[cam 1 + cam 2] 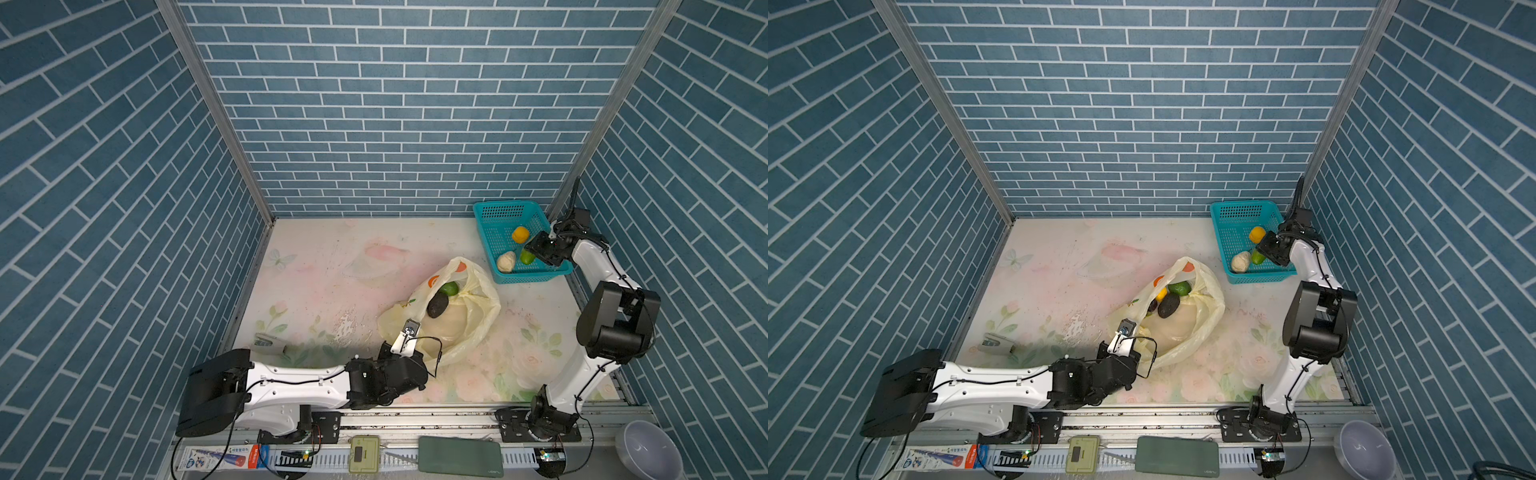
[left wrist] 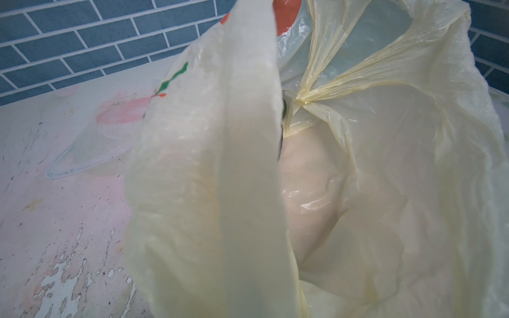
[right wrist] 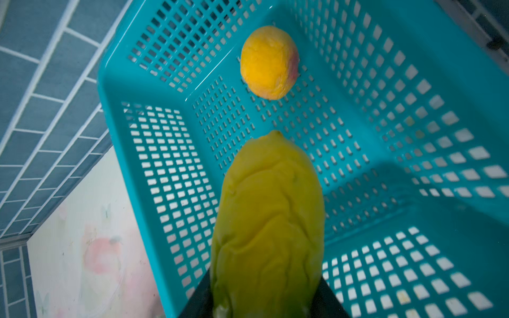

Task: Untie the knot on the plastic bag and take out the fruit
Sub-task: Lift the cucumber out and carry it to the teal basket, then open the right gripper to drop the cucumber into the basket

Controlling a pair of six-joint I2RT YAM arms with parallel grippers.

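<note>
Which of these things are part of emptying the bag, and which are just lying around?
Job: bag, pinched by left gripper; green fruit in right gripper; basket holding yellow fruit, cream fruit; dark fruit inside bag.
Lying about: bowl, green case, printed box.

left arm low, folded, reaching across to the right | left pincer pinched tight | right arm reared, elbow high | right pincer gripping

Print on box, logo on green pad, both illegible
</note>
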